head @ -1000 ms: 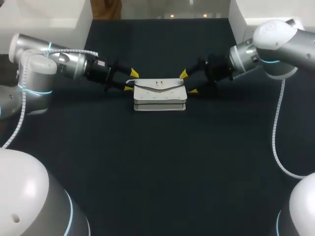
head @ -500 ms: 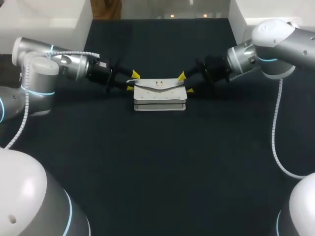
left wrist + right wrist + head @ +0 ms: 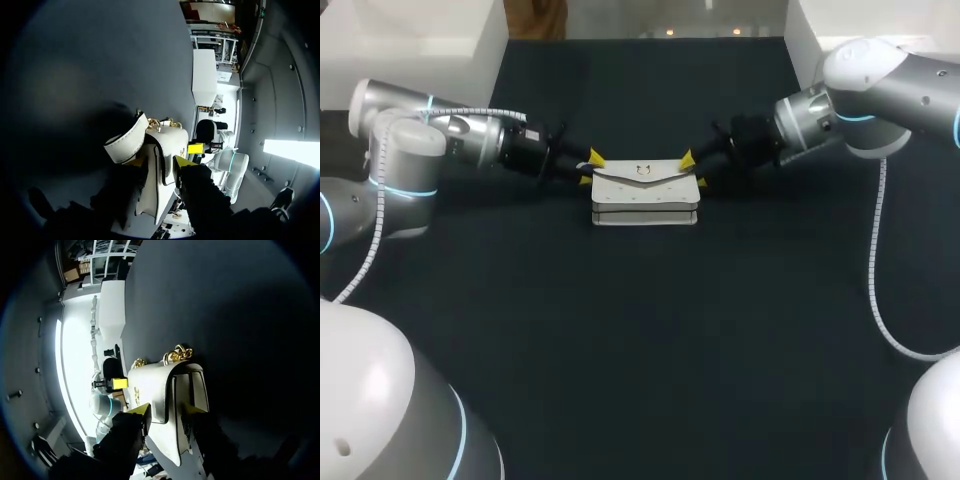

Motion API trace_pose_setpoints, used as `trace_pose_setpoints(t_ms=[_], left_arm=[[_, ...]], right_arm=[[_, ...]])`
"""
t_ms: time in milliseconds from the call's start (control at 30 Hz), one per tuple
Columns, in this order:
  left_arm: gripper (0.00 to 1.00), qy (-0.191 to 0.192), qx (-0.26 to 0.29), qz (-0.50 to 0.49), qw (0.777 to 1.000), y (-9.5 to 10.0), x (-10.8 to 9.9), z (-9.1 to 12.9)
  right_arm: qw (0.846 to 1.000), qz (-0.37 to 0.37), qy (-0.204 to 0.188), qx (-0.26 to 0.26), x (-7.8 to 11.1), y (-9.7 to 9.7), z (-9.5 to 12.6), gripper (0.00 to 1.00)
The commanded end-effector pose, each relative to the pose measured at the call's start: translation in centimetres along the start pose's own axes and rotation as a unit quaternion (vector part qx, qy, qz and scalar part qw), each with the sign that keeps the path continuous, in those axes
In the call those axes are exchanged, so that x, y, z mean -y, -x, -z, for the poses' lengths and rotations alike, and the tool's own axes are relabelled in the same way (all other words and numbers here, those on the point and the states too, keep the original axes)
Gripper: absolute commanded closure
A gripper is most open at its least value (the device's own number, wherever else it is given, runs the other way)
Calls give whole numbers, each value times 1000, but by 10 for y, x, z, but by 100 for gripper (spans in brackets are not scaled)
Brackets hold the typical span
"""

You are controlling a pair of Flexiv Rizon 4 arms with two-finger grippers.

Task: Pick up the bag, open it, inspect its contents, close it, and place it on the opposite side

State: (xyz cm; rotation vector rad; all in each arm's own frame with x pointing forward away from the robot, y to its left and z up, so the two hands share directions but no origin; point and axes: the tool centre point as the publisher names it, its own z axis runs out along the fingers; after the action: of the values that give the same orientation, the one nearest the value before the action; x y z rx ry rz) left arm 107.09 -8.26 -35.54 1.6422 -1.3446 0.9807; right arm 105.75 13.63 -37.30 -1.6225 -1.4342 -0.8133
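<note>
Yellow-tipped and spread, the left claw (image 3: 590, 169) is set astride the left end of the white bag (image 3: 646, 190), which lies flat on its back on the dark surface (image 3: 640, 350) at upper centre of the frame. At its right end the right claw (image 3: 695, 172) is likewise held spread, nothing yet pinched. The bag is judged light, fairly stiff-walled and smooth, its gold chain (image 3: 176, 354) loose; a hold on both ends, clear of the flap, is suggested so it can be opened.
</note>
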Motion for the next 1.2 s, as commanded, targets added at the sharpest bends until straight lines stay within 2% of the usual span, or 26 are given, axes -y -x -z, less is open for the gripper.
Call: trace_pose_setpoints(t_ms=[33, 67, 100, 367, 400, 433, 467, 567, 667, 867, 1033, 1067, 1100, 1133, 1200], left_arm=[[89, -2, -2, 2, 1000, 2, 0, -2], [99, -3, -3, 2, 1000, 2, 0, -2], [100, -3, -3, 3, 1000, 1, -1, -2], [100, -3, -3, 4, 1000, -2, -5, -2], [96, -4, -3, 3, 1000, -2, -6, -2], [72, -4, -4, 1, 1000, -3, -7, -1], [63, -6, -4, -2, 1000, -4, -9, -1], [59, -7, -5, -5, 1000, -5, -10, -1], [60, -8, -2, -3, 1000, -2, -7, -4], [58, -6, -2, 7, 1000, 4, -5, -6], [72, -9, -4, 6, 1000, 2, -5, -3], [81, -10, -4, 2, 1000, 0, -6, -2], [96, -11, -5, -1, 1000, -2, -6, -1], [100, -12, -6, -3, 1000, -3, -7, 0], [100, -12, -6, -8, 1000, -5, -8, 1]], right_arm=[[1000, -1, -2, -3, -2, 3, 0, 98], [1000, -1, -2, -4, -1, 3, 0, 100], [1000, -2, -1, -4, -1, 4, 0, 100], [1000, -1, 1, -8, 1, 4, 2, 100], [1000, 0, 2, -9, 2, 4, 2, 100], [1000, 0, 2, -9, 2, 4, 3, 72], [1000, 0, 3, -10, 2, 4, 3, 53], [1000, -1, 5, -12, 2, 5, 4, 41], [1000, -1, 6, -14, 2, 5, 4, 47], [1000, -4, 5, -15, 2, 6, 2, 51], [1000, -3, 4, -17, 3, 4, 2, 62], [1000, -2, 4, -17, 3, 3, 3, 79], [1000, 1, 5, -17, 3, 2, 4, 100], [1000, 2, 5, -17, 3, 1, 4, 100], [1000, 5, 6, -17, 4, -1, 5, 100]])
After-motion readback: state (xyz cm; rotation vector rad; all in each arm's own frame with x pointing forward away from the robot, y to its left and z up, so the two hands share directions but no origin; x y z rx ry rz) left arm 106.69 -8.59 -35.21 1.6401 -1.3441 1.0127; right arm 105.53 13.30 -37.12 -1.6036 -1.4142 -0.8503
